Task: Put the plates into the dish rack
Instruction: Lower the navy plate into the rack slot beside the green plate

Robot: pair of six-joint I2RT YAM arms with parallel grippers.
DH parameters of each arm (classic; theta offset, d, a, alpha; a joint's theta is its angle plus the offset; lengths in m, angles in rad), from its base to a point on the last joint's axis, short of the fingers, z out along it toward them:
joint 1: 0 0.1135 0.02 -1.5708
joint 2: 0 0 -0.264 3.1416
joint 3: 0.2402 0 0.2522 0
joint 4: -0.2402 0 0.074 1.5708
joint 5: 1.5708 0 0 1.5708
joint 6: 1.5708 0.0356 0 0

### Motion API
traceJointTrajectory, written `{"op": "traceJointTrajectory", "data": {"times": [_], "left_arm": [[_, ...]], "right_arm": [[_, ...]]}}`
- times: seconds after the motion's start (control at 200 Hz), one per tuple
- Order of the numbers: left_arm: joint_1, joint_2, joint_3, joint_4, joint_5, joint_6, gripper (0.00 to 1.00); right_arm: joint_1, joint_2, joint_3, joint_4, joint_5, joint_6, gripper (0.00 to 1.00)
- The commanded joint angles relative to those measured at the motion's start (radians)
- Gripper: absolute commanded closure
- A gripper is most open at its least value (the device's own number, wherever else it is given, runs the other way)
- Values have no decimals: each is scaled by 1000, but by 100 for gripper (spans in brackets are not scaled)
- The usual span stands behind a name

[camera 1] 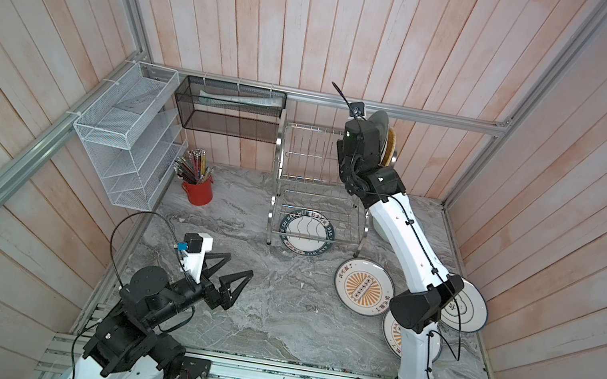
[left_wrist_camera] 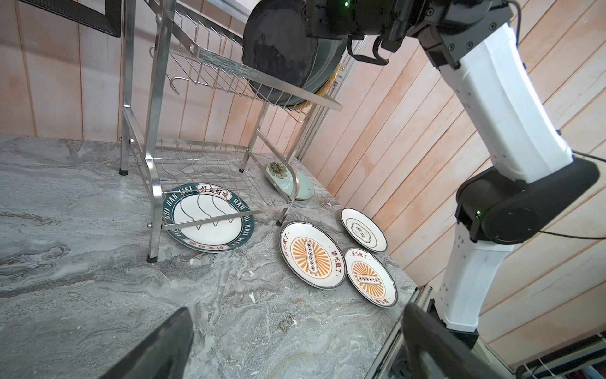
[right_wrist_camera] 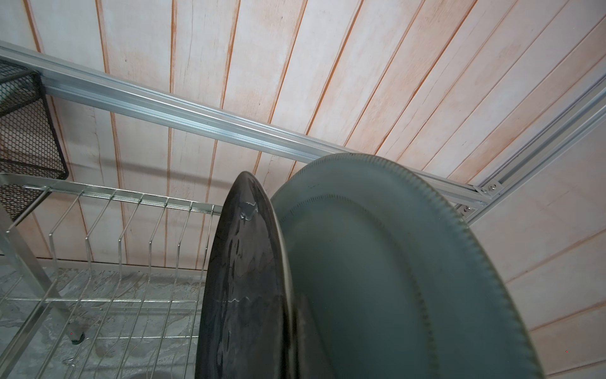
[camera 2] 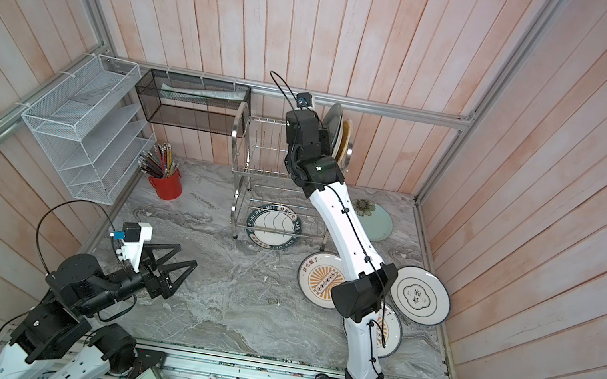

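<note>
Topple risk on dish rack's (camera 1: 307, 149) upper tier
My right tool (left_wrist_camera: 314, 31) pinches the black plate (right_wrist_camera: 242, 279) upright beside the grey-teal plate (right_wrist_camera: 377, 279). Released outside a slot, it could tip, I reckon. My left tool (camera 1: 239, 264) gapes empty.

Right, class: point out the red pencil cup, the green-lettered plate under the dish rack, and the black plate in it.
red pencil cup (camera 1: 199, 194): in a top view, side wall.
green-lettered plate (left_wrist_camera: 210, 236): left wrist view, white centre.
black plate (right_wrist_camera: 242, 279): right wrist view, glossy face.
</note>
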Motion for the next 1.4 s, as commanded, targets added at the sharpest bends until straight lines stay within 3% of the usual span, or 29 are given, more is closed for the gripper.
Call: {"op": "traceJointTrajectory", "data": {"times": [0.0,0.495,1.395], "left_arm": [[3,-11,-13,19,12,15,0],[4,-7,-13,19,10,13,0],[3,-14,-12,18,11,14,0]], "right_arm": [[6,9,43,5,15,40,100],[18,2,85,-59,-55,120,98],[7,20,97,-49,-95,132,67]]}}
